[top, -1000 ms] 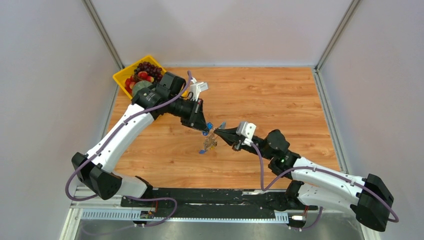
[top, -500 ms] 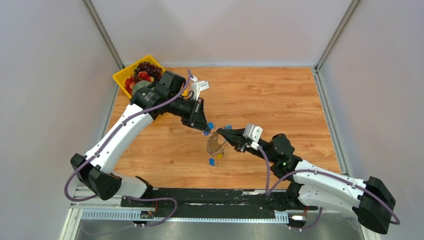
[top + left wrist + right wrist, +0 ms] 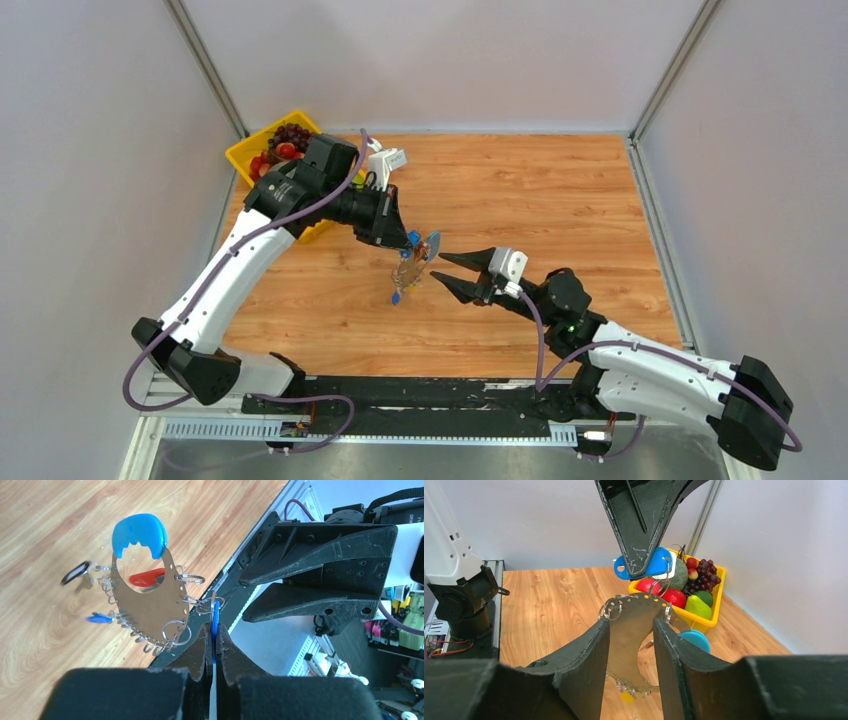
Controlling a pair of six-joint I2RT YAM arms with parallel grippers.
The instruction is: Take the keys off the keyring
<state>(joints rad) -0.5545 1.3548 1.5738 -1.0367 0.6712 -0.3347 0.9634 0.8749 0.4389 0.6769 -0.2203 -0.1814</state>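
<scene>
Yellow fruit tray (image 3: 705, 622), seemingly behind left claw (image 3: 637, 573)

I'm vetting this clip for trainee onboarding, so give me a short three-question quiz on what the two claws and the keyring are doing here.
1. True or false: the right claw is clamped on the keyring.
2. What does the left claw pinch? A) a blue tag B) a spoon C) a coin
3. What stands at the far left corner of the table?
Key: 1 false: its jaws stand open and, in the top view, apart from the keyring. 2 A. 3 a yellow basket of fruit.
</scene>
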